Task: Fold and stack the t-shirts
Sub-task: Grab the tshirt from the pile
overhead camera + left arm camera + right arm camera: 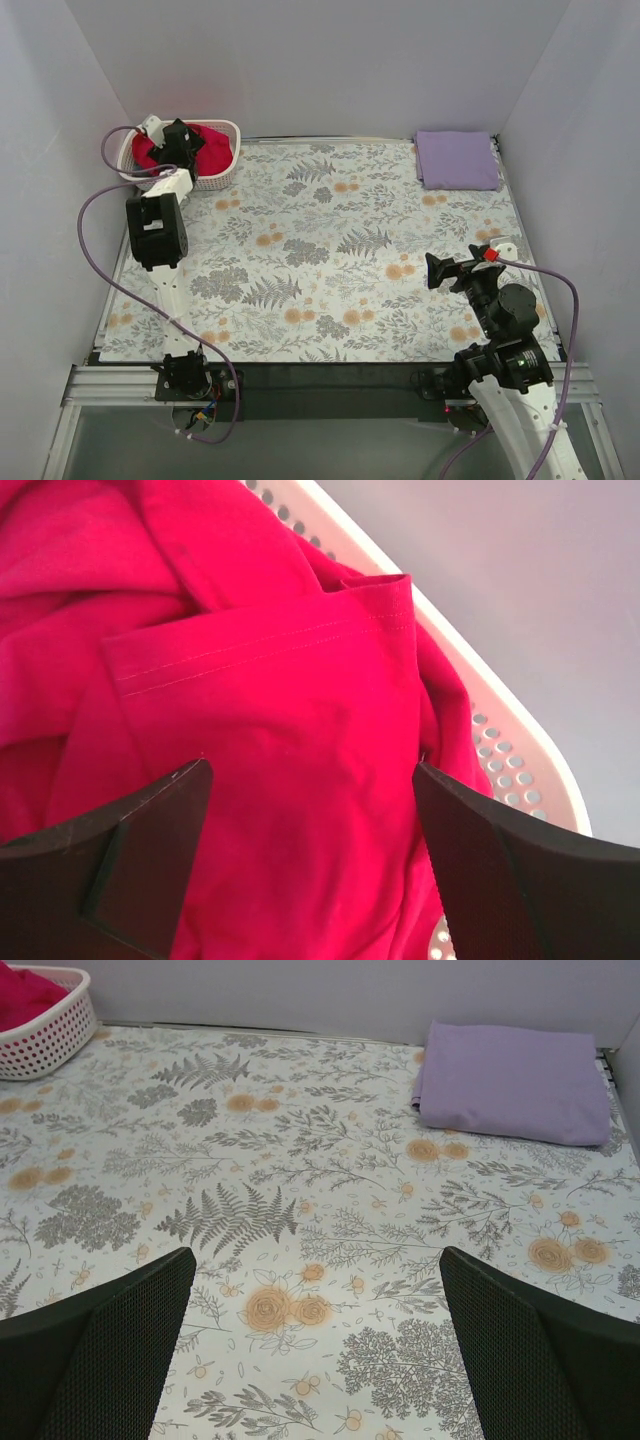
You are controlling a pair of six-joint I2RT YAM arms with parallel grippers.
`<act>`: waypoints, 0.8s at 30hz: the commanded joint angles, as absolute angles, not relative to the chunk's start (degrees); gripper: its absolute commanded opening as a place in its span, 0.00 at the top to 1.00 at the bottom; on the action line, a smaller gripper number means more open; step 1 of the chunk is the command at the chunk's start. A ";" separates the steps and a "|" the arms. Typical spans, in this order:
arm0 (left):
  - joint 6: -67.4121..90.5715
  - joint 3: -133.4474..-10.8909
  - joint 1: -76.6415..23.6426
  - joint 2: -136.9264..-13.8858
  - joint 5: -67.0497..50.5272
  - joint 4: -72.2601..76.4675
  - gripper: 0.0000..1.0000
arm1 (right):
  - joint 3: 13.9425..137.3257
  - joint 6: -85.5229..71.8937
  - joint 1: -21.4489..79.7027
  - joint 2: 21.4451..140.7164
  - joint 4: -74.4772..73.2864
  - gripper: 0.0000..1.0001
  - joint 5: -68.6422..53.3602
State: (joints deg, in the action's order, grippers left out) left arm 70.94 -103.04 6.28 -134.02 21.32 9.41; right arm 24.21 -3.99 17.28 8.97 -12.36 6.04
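Upper left of the overhead view, one white perforated basket [225, 180] holds one red t-shirt [215, 147], bright crimson and crumpled in a heap over a dark grey-blue one, with the left gripper [180, 140] down over it. At upper right one lavender t-shirt [457, 160], pale and folded into a neat rectangle, lies on the floral table covering [330, 250], well apart from the basket. At lower right the right gripper [436, 271] hangs above the covering. The count is at least three t-shirts, one basket and two grippers. Through the left wrist camera the red t-shirt [270, 710] fills most of the frame, soft and rumpled, with a stitched hem across the upper middle and the basket [500, 740] wall at right. The left gripper [310, 770] has its jaws wide apart over the cloth with nothing pinched; whether its fingertips [190, 775] touch the cloth cannot be told. Through the right wrist camera the right gripper [315, 1255] is spread fully and holds nothing, with bare table covering [250, 1160] between its jaws. The lavender t-shirt [515, 1080] sits at upper right, the basket [50, 1035] with a glimpse of red at upper left.
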 commanded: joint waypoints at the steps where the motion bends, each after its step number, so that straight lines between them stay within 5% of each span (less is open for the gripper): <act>1: 69.35 -107.39 6.94 -136.40 20.13 8.17 0.26 | 25.49 -2.64 17.49 11.25 -11.34 0.02 3.52; 8: 69.96 -110.13 7.65 -140.89 17.23 6.86 0.38 | 25.49 -2.20 17.49 12.22 -11.60 0.02 3.34; 11: 70.31 -109.16 7.65 -140.10 17.05 7.47 0.62 | 25.40 -2.11 17.49 12.22 -11.60 0.02 3.25; 12: 70.05 -107.86 7.65 -139.58 17.05 9.12 0.79 | 25.40 -2.11 17.49 12.22 -11.60 0.02 3.25; 15: 68.65 -106.88 7.73 -136.85 17.22 11.07 1.00 | 25.49 -2.11 17.49 12.39 -11.60 0.02 3.08; 24: 65.92 -105.12 7.65 -125.17 17.14 15.20 1.00 | 25.49 -1.76 17.49 12.57 -11.69 0.02 3.34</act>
